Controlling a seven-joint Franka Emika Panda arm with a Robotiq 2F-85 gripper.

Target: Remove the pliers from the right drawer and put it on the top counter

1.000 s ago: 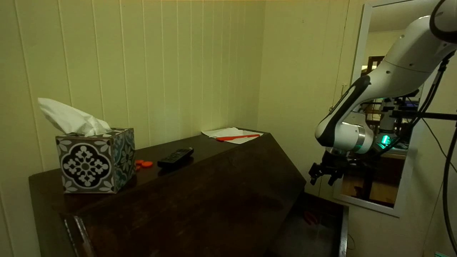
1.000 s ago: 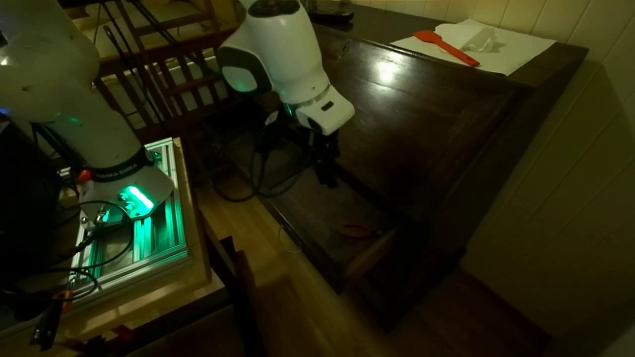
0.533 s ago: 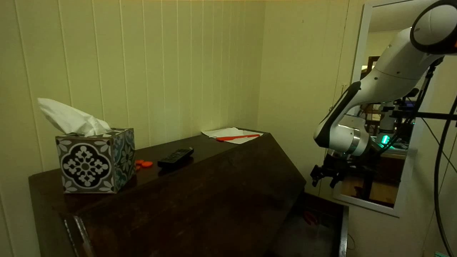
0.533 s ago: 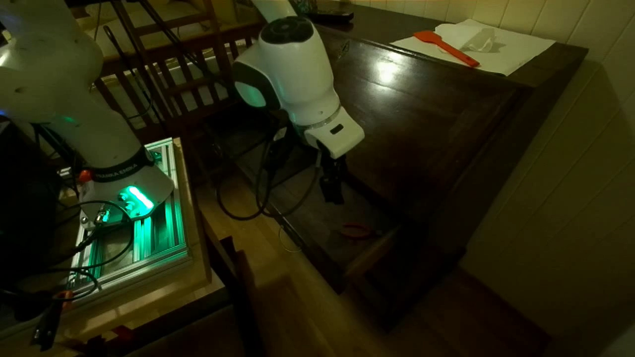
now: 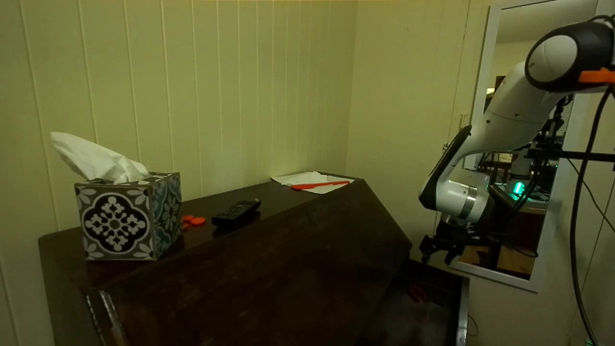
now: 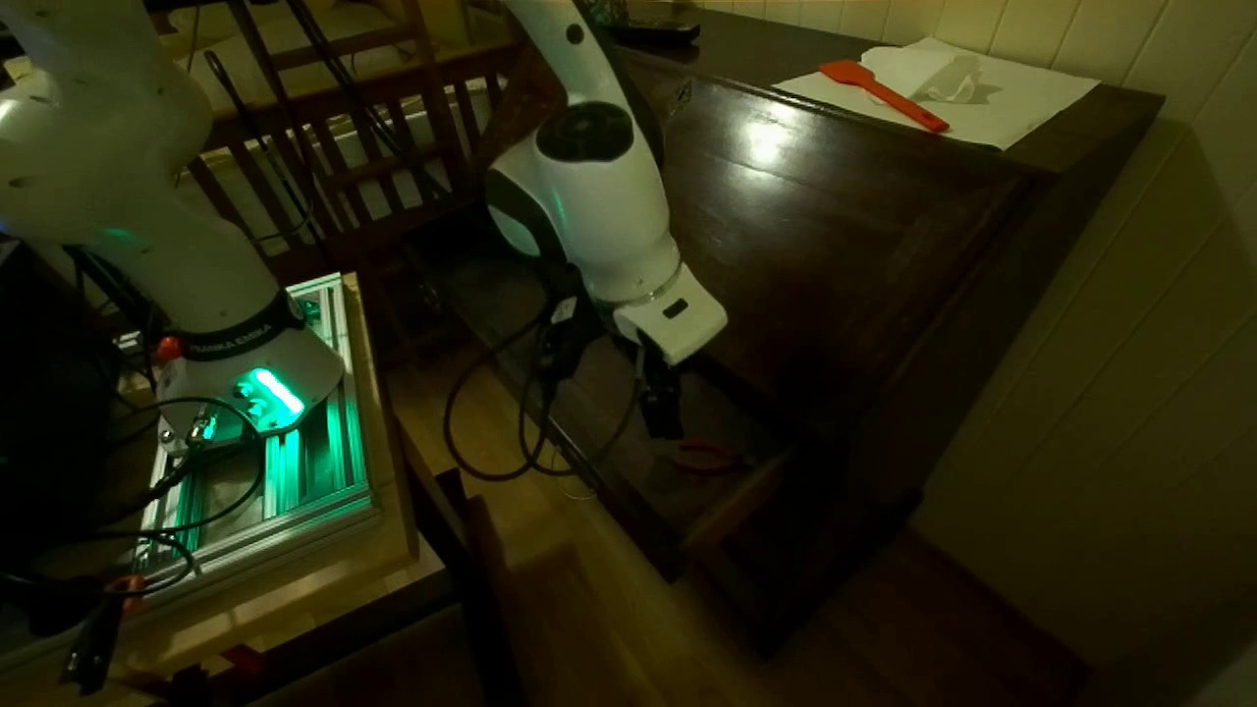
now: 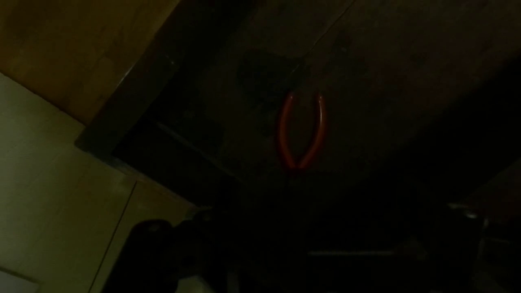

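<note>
The pliers have red handles and lie on the floor of the open right drawer. They show in both exterior views [image 5: 417, 293] [image 6: 705, 458] and in the wrist view [image 7: 283, 134]; their metal jaws are lost in the dark. The drawer, dark brown, shows its pale edge [image 5: 463, 312] and its rim [image 6: 624, 501]; its corner is in the wrist view [image 7: 126, 110]. My gripper [image 5: 437, 260] is open and empty, pointing down above the drawer. In an exterior view its fingers [image 6: 665, 432] appear just behind the pliers. The top counter [image 5: 276, 192] is glossy dark wood.
On the counter stand a patterned tissue box [image 5: 117, 221], orange caps [image 5: 196, 220], a black remote [image 5: 236, 212] and white paper [image 6: 1041, 93] with a red spatula [image 6: 889, 95]. A sloped dark panel [image 6: 786, 236] rises beside the drawer. A mirror [image 5: 509, 250] hangs behind the arm.
My gripper has moved down into the space over the drawer and closer to the pliers, with its fingers staying apart. The pliers and the drawer have not moved.
</note>
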